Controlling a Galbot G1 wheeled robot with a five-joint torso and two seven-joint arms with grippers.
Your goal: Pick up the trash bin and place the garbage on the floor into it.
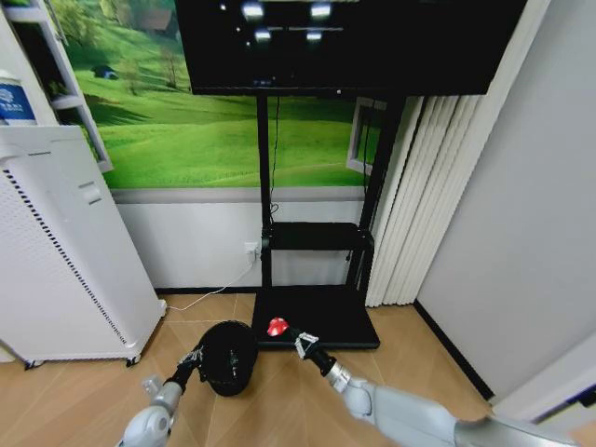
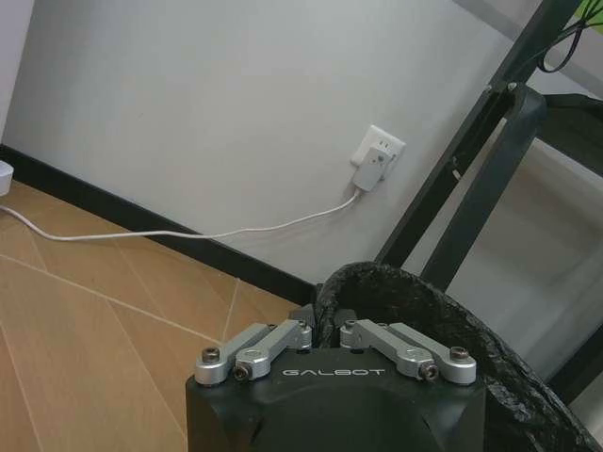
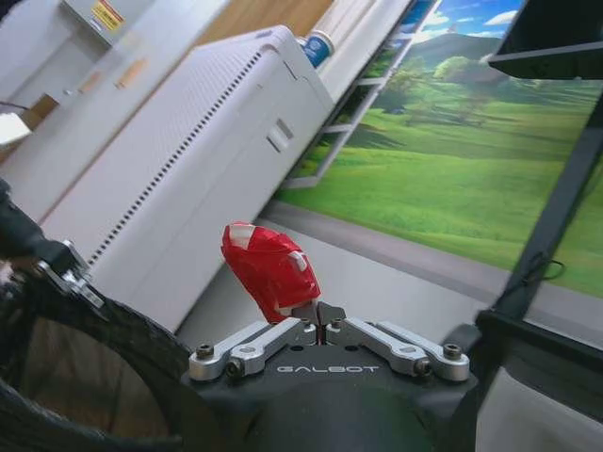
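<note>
Left gripper (image 1: 197, 356) has its fingers clamped on the small round black trash bin (image 1: 229, 357), held low over the wooden floor (image 1: 279, 400). Just right of it, the right gripper (image 1: 300, 341) has its fingers pinched on a crumpled red-and-white wrapper (image 1: 277, 327), beside the bin's rim.

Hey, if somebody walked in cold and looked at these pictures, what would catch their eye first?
Probably the red-and-white wrapper, pinched in the right gripper beside the rim of the black trash bin. The left gripper is clamped on that bin's rim, holding it over the wooden floor. Behind them rise the black TV stand and a bright green meadow mural.
</note>
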